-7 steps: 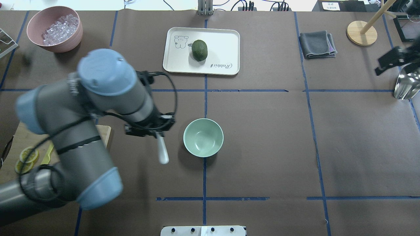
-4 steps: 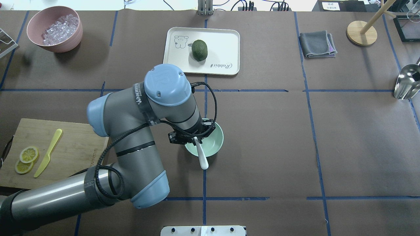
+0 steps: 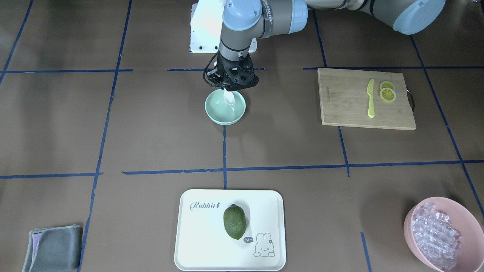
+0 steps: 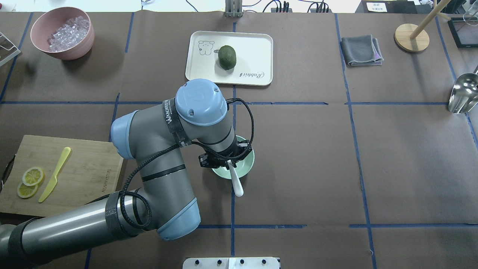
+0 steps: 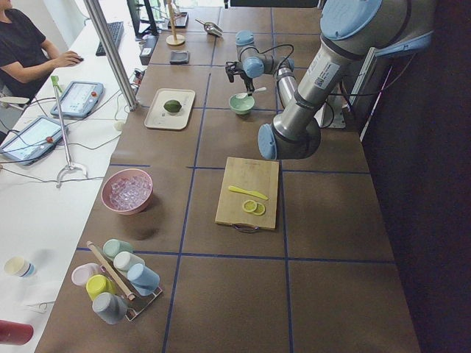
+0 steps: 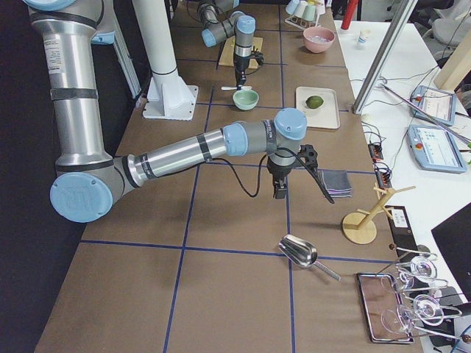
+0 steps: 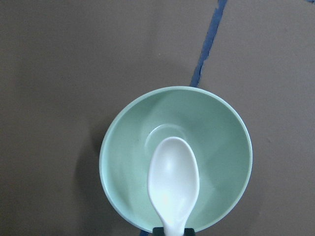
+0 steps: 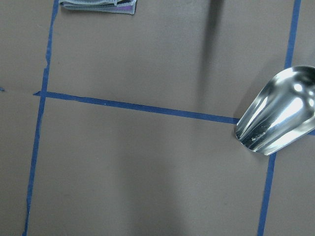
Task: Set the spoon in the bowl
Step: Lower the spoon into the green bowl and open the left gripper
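The pale mint-green bowl (image 4: 248,164) stands at the table's middle, also seen in the front view (image 3: 225,113) and the left wrist view (image 7: 216,137). My left gripper (image 4: 227,163) hangs just above the bowl's near rim, shut on the white plastic spoon (image 4: 236,185). The spoon's scoop (image 7: 173,179) hovers tilted over the inside of the bowl (image 3: 228,97), and its handle sticks out past the rim toward the robot. My right gripper (image 6: 279,193) shows only in the right side view, above bare table, and I cannot tell whether it is open.
A white tray (image 4: 257,48) with a green avocado (image 4: 227,57) lies behind the bowl. A cutting board (image 4: 86,168) with a yellow-green knife (image 4: 55,174) and lemon slices is at the left. A pink bowl of ice cubes (image 4: 61,33), a grey cloth (image 4: 361,50) and a metal scoop (image 4: 463,93) stand further out.
My left arm swung right with the spoon, from left of the bowl to above it, then settled slightly further right. The right arm left the overhead view's right edge.
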Robot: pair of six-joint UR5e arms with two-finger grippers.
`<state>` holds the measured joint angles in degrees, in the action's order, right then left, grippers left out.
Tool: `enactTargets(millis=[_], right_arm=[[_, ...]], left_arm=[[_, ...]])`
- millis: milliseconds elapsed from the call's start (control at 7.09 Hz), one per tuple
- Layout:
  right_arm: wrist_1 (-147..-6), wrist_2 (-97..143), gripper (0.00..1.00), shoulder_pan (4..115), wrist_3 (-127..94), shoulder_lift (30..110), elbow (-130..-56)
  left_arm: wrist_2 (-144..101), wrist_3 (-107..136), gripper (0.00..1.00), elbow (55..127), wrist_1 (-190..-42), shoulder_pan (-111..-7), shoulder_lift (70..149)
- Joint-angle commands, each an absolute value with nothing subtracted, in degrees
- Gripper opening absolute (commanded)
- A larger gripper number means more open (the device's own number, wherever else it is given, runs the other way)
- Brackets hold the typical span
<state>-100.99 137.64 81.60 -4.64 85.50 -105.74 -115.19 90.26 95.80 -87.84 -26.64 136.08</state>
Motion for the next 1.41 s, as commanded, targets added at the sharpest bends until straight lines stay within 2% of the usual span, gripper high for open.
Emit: enactTargets(millis=[0, 141, 705, 846, 987, 1269], right_arm=[[-101.0, 137.6, 1.00, 81.8, -4.7, 85.4, -105.6], [-101.0, 137.6, 1.00, 81.8, -4.6, 85.4, -105.7], [-101.0, 137.7, 1.00, 82.0, -4.5, 85.8, -105.6], [-101.0, 137.9, 1.00, 82.7, -4.0, 86.6, -105.5], [-101.0, 139.9, 1.00, 84.8, -1.1, 87.1, -103.0], [-100.9, 143.9, 1.00, 91.7, 11.7, 87.4, -94.0]], left_arm=[[-115.1, 90.3, 0.87, 95.3, -88.4, -26.6, 136.0], [-115.1, 90.2, 1.00, 95.2, -88.7, -26.6, 135.9], [-115.3, 89.6, 1.00, 96.1, -88.1, -28.5, 135.4], [-115.7, 88.9, 1.00, 98.2, -88.0, -30.7, 133.3], [-117.4, 81.5, 1.00, 103.4, -86.6, -33.3, 128.5], [-122.9, 68.4, 1.00, 113.1, -79.2, -42.1, 120.1]])
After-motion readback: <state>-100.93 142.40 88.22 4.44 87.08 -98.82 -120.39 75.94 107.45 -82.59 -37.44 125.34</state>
